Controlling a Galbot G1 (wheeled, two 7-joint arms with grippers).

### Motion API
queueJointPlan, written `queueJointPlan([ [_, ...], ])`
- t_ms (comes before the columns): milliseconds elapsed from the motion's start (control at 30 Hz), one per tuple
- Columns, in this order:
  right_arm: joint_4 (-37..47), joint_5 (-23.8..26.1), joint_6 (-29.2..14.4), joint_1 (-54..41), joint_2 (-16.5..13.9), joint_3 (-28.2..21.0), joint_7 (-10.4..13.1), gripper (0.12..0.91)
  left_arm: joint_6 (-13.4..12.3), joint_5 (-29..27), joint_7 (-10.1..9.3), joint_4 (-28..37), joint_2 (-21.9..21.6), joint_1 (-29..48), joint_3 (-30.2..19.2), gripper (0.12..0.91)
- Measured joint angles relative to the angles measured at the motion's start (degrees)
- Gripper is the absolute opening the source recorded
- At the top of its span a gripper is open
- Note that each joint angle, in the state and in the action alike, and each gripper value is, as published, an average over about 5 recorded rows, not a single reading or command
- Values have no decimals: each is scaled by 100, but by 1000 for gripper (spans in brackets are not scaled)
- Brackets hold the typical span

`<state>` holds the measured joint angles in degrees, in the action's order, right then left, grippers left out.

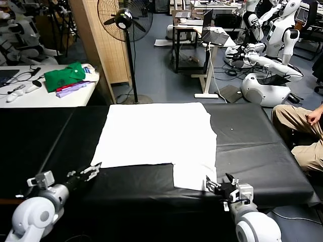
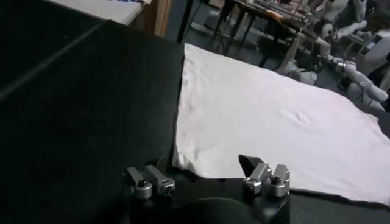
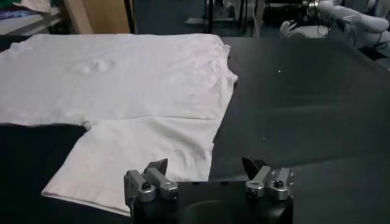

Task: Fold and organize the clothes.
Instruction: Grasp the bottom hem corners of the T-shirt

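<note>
Nearest the robot, the left gripper (image 1: 92,171) hangs low over the black table (image 1: 252,146), its jaws spread and holding nothing; in the left wrist view its fingertips (image 2: 253,165) sit just short of the near left corner of the T-shirt (image 1: 156,136). The right gripper (image 1: 218,185) is at the table's near edge on the right, jaws likewise spread and empty, just beside the corner of the shirt's near flap; in the right wrist view the fingers (image 3: 157,170) reach that flap's edge, though whether they touch the cloth cannot be told.

The T-shirt (image 3: 134,85) lies flat, plain white side up, in the middle of the table. Its main part is a broad rectangle, and a narrower flap juts toward the robot at the right. A few shallow wrinkles mark the cloth (image 2: 274,115).

Beyond the table's far left stands a white desk (image 1: 35,96) with a green garment (image 1: 64,76) and a purple cloth (image 1: 75,88) on it. A fan (image 1: 125,20) stands behind the table, and a seated person's legs (image 1: 303,131) show at the right.
</note>
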<state>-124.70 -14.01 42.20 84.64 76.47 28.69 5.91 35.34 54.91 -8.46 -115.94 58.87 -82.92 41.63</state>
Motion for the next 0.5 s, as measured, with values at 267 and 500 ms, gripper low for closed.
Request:
queueJointPlan([
  [267,113,286,0,-33,150,-150,46,745,-137,-555,419,251,44,146,-78,798],
  [500,163,456,-3,1,227,-197,67,579,-203,-887,508,539,124,316,-246,706],
])
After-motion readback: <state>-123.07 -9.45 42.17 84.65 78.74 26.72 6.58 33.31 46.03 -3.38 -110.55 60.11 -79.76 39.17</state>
